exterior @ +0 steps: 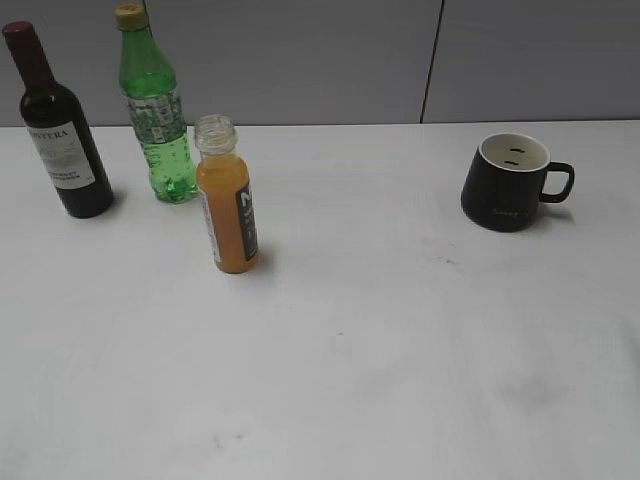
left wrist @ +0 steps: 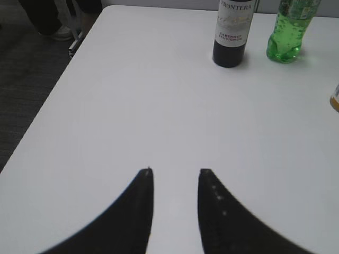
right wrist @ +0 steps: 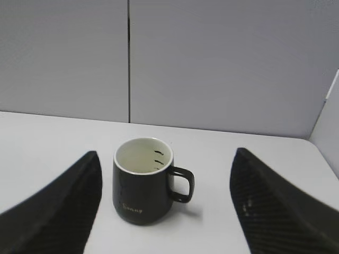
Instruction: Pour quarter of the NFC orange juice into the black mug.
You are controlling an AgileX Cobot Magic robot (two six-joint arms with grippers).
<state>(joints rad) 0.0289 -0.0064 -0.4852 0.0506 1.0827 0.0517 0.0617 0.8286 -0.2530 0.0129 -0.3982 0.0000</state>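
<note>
The NFC orange juice [exterior: 228, 200] stands upright and uncapped at the table's left middle; only its edge [left wrist: 335, 98] shows in the left wrist view. The black mug [exterior: 505, 182] stands at the right rear, handle to the right, cream inside empty. In the right wrist view the black mug [right wrist: 144, 182] stands ahead between the fingers of my right gripper [right wrist: 165, 153], which is wide open and empty. My left gripper [left wrist: 176, 171] is open and empty over bare table, well short of the bottles. Neither gripper shows in the exterior view.
A dark wine bottle [exterior: 58, 130] and a green bottle [exterior: 156, 110] stand at the back left, close behind the juice; both show in the left wrist view, wine bottle [left wrist: 233, 32] and green bottle [left wrist: 288, 32]. The table's left edge [left wrist: 53, 100] drops to dark floor.
</note>
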